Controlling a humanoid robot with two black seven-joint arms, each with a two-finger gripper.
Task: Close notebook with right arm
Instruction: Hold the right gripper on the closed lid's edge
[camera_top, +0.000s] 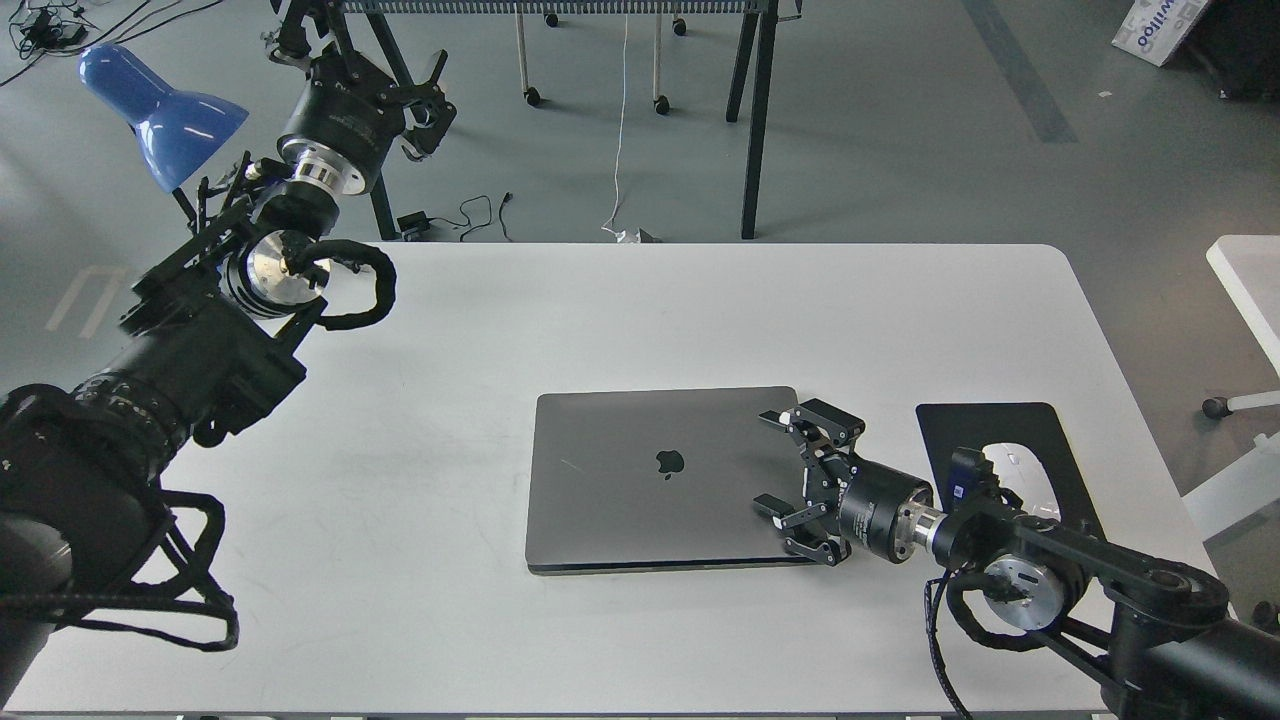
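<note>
The space-grey notebook (660, 478) lies on the white table (620, 320) with its lid flat down on the base and the dark apple logo facing up. My right gripper (772, 462) is open and rests over the lid's right edge, its two claws spread apart, holding nothing. My right arm (1010, 570) comes in from the lower right. My left gripper (425, 95) is raised off the table's far left corner, next to the blue lamp, and it is open.
A black mouse pad (1010, 455) with a white mouse (1005, 468) lies right of the notebook, partly behind my right arm. A blue lamp (160, 110) stands at the far left. A white side table (1250, 290) is at the right edge.
</note>
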